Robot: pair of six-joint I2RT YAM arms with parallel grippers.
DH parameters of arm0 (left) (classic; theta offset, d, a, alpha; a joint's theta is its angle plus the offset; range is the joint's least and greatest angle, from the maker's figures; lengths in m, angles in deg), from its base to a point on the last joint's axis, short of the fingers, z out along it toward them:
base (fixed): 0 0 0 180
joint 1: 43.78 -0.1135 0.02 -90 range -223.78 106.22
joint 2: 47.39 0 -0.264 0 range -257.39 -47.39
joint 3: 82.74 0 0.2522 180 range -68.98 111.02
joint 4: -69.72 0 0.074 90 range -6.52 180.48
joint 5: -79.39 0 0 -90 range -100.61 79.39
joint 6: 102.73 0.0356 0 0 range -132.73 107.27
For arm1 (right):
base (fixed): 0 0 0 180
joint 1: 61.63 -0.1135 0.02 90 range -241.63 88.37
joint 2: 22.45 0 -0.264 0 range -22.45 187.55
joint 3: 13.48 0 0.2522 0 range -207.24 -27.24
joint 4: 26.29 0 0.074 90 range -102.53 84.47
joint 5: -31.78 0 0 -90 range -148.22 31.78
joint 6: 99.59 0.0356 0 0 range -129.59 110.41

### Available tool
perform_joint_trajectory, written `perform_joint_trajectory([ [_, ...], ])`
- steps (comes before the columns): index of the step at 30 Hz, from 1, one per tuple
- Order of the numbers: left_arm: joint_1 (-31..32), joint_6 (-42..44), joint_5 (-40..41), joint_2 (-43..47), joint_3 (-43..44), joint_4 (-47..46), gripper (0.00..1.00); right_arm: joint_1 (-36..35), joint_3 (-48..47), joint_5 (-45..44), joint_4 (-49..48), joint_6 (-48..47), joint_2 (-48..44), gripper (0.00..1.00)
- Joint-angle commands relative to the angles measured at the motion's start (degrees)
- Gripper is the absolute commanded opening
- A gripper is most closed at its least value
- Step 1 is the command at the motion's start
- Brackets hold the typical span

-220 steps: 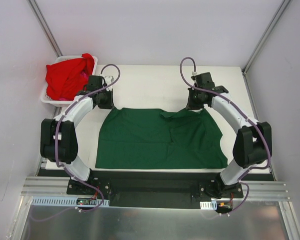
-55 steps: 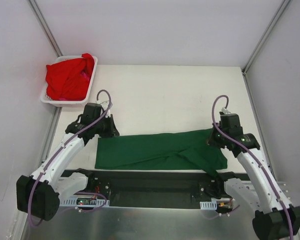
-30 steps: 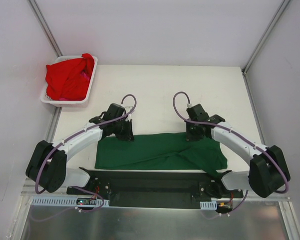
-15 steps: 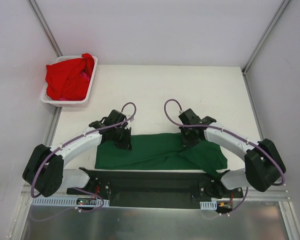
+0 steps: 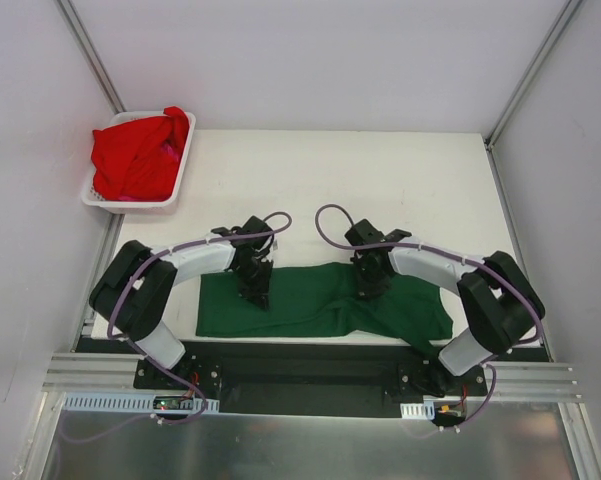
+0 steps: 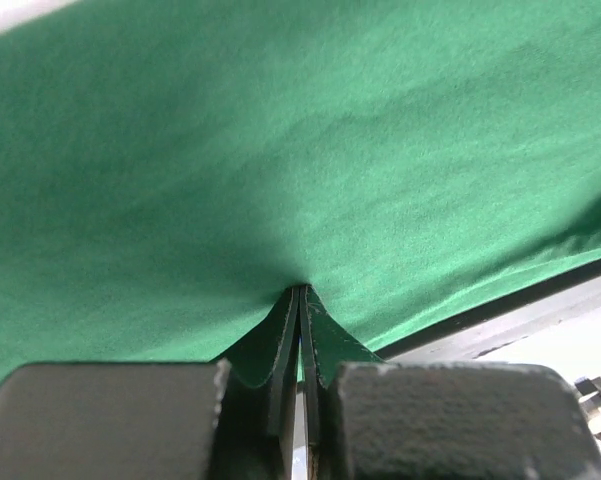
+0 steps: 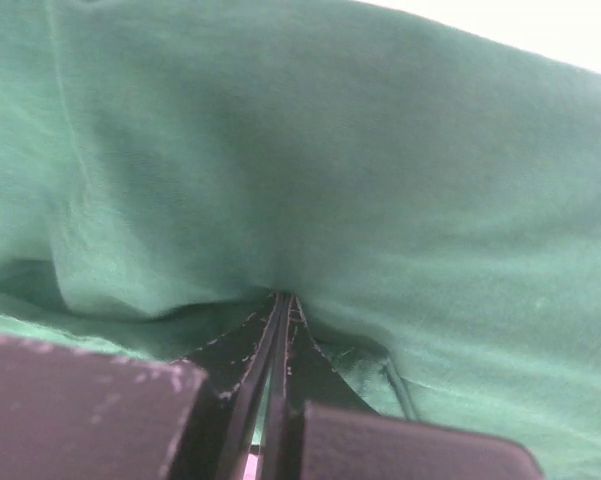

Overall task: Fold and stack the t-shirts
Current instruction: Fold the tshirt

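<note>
The dark green t-shirt (image 5: 310, 305) lies folded into a long flat strip along the table's near edge. My left gripper (image 5: 257, 293) is shut, tips down on the strip's left part. My right gripper (image 5: 366, 288) is shut too, resting on the strip right of middle, where the cloth bunches in a diagonal fold. The left wrist view is filled with green cloth (image 6: 280, 150), the left gripper (image 6: 301, 292) touching it with nothing visibly pinched. The right gripper (image 7: 280, 297) likewise meets the cloth (image 7: 380, 150) at a shallow crease. A red t-shirt (image 5: 135, 150) is heaped at the far left.
The red cloth sits in a white slotted basket (image 5: 132, 206) at the table's far left corner. White tabletop (image 5: 380, 190) stretches beyond the green shirt. A black base rail (image 5: 310, 365) runs just past the table's near edge, close to the shirt's front hem.
Both arms have moved toward the table's near edge and come down onto the green strip. The shirt's outline has become much narrower. Both grippers opened and shut again.
</note>
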Motion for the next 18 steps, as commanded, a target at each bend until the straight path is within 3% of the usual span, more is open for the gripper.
perform_joint_trajectory([
  [1,0.7,0.3,7.1,-6.8,3.4,-3.6,0.00,-0.5,-2.5,-2.6,-4.6,0.2,4.8,0.01],
  [12,-1.4,3.1,8.7,-11.7,8.5,-3.8,0.00,0.4,-12.3,-12.5,-1.1,-1.7,12.0,0.01],
  [18,-9.4,6.4,8.4,-9.3,8.1,-3.5,0.00,2.9,-14.9,-14.5,0.5,-0.9,13.4,0.01],
])
